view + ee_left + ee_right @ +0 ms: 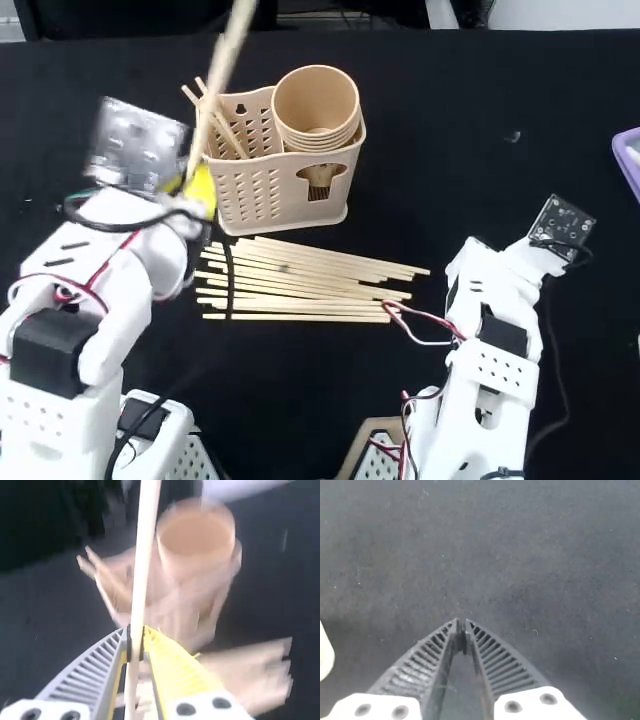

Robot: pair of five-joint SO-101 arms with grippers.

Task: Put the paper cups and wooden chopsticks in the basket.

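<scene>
Two white arms occupy the near edge of the high view. Left hand is clamped on one held chopstick, which stands nearly upright with a slight tilt. Just beside it stands the basket on the black worktop. Stacked paper cups fill the compartment farther from the left arm; leaning chopsticks occupy the other. A loose pile of chopsticks lies flat just in front of the basket, between the arms. Left wrist view: both fingers grip the held chopstick near its lower end, with the blurred basket and cups beyond. Right wrist view: right hand has its fingertips pressed together, holding nothing, above bare worktop.
</scene>
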